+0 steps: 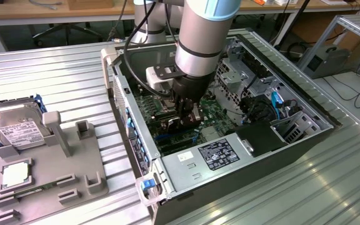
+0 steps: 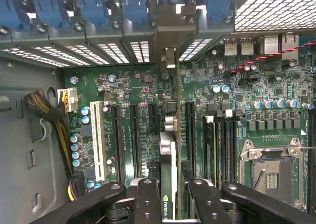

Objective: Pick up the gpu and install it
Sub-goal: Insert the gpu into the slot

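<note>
Fingers (image 2: 147, 199) are pinching the gpu (image 2: 167, 155), one black metal pad on each flat face. The gripper (image 2: 170, 183) is deep inside the open case (image 1: 305, 136).

The card sits right between the fingers, edge-on to the wrist view, green NVIDIA sticker on the upper edge. Its long axis is parallel to the long black slots (image 2: 134, 135) on the green motherboard (image 2: 123, 86). In the exterior view I read that as roughly the 8-to-2 o'clock line, bracket end pointing to 8, at the vented back wall with its blue plastic clips (image 2: 133, 7). It lines up with the gap between two black slots. Can't tell if the bottom edge is seated or just above.

Judgement: alignment along that axis looks close. Only the drop into the slot is open.

Bare processor socket (image 2: 266, 169) with its shiny metal frame is beside the card, well apart.

Outside the case, toward 9 o'clock in the exterior view: grey plastic tray (image 1: 73, 154) and a silver hard drive (image 1: 17, 126) with a white label, on a ribbed metal table (image 1: 55, 70).
</note>
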Robot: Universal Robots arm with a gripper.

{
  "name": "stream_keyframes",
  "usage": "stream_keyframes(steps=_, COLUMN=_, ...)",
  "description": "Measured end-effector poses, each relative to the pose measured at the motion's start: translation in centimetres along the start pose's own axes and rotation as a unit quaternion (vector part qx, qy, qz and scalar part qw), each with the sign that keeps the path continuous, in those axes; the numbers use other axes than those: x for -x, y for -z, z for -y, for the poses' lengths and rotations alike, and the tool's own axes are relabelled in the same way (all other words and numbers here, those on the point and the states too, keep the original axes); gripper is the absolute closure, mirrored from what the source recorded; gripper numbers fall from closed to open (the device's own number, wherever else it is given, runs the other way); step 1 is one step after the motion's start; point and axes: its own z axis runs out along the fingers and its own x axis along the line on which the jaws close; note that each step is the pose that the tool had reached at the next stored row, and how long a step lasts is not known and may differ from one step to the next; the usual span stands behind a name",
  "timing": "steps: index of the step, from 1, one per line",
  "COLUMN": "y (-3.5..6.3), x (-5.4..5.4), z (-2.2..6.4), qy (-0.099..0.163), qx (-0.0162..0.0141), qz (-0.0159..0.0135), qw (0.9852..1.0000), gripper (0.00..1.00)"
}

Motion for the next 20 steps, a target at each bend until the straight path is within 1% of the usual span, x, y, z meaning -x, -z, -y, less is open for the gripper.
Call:
stream_keyframes(steps=17, y=0.01, x=0.00, z=0.00, qy=0.000, qx=0.0000, qz=0.0001, qw=1.0000, gripper=0.73)
stream_keyframes(steps=20, y=0.19, x=0.00, z=0.00, qy=0.000, qx=0.0000, qz=0.0000, qw=1.0000, gripper=0.73)
